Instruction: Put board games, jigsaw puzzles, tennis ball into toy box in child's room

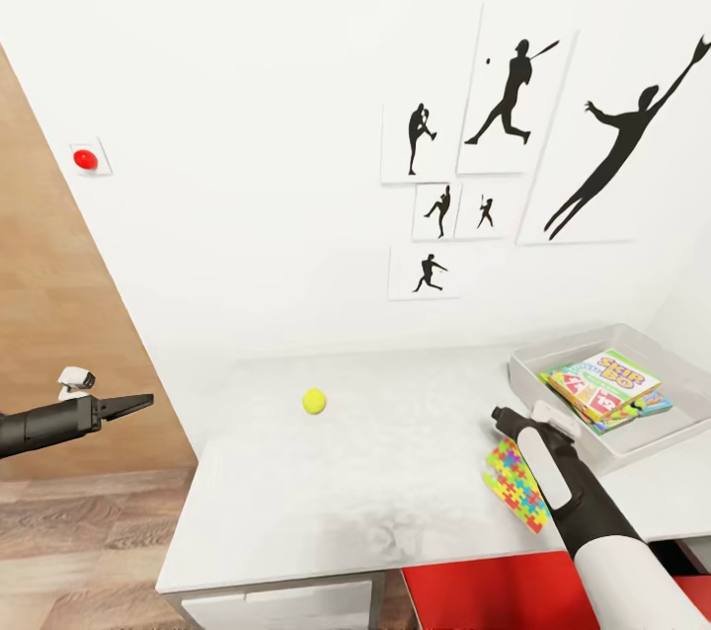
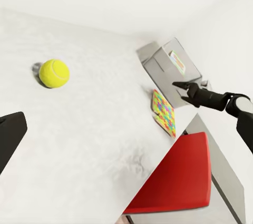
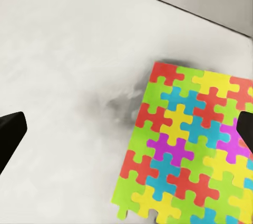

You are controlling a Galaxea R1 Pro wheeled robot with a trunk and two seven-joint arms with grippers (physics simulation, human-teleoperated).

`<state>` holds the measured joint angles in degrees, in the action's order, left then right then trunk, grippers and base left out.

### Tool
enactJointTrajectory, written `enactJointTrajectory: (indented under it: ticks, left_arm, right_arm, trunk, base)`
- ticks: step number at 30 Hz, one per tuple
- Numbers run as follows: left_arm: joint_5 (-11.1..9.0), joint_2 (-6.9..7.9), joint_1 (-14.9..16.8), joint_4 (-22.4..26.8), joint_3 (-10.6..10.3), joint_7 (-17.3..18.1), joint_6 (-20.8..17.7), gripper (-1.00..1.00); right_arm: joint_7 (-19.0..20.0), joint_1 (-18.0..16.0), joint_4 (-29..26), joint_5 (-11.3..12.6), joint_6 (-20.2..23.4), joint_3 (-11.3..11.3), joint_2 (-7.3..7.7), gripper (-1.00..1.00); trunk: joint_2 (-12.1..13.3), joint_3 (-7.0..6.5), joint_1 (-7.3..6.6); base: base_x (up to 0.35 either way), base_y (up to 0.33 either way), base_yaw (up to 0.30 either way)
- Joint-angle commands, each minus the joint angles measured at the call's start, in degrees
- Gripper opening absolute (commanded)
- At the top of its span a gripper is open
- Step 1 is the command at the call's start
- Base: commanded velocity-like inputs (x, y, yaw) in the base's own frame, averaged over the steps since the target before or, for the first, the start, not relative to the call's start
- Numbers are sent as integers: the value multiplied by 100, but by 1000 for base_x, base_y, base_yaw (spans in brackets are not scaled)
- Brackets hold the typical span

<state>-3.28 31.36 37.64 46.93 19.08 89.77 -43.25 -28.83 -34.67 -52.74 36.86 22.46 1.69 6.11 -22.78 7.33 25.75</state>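
A yellow tennis ball (image 1: 314,401) (image 2: 54,72) rests on the white table's left part, toward the back. Near the table's front right edge lies a multicoloured jigsaw puzzle (image 1: 518,490) (image 3: 184,145) (image 2: 164,112). My right gripper (image 1: 501,416) (image 3: 132,124) (image 2: 182,86) hovers open just above the puzzle's left part, one finger on either side, holding nothing. At the back right stands the clear grey toy box (image 1: 538,354) (image 2: 158,58) with colourful board games (image 1: 602,385) stacked inside. My left gripper (image 1: 143,402) hangs open off the table's left end, pointing toward the ball; one finger (image 2: 10,139) shows.
A red chair (image 1: 494,590) (image 2: 179,176) is tucked under the table's front right. The white wall behind carries black baseball silhouettes (image 1: 513,97) and a red button (image 1: 86,159). A wooden panel (image 1: 49,314) and wood floor lie to the left.
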Motion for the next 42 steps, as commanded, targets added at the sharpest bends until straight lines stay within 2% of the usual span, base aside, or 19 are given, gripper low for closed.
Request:
enactJointTrajectory:
  ticks: [1, 18, 26, 33, 42]
  left_arm:
    - [3, 1, 5, 0, 0, 23, -61, 100]
    - [-5, 1, 6, 0, 0, 23, -61, 100]
    - [-6, 1, 5, 0, 0, 23, -61, 100]
    - [2, 1, 6, 0, 3, 23, -61, 100]
    - [-3, 1, 6, 0, 3, 23, -61, 100]
  right_arm:
    - [-35, -4, 0, 41, 15, -3, 0, 100]
    - [-52, -66, 36, 36, -194, -2, 4, 100]
    - [-53, -106, 54, 32, -506, -17, 0, 100]
    - [-53, -138, 452, 18, -948, -20, 0, 100]
    - [-53, -153, 524, 10, -1028, -28, 10, 100]
  trunk:
    - [-13, 21, 3]
    - [-13, 177, 3]
    - [-13, 251, 3]
    - [-13, 317, 3]
    - [-13, 401, 3]
  base:
    - [0, 0, 0]
    - [0, 0, 0]
    - [0, 0, 0]
    - [0, 0, 0]
    - [0, 0, 0]
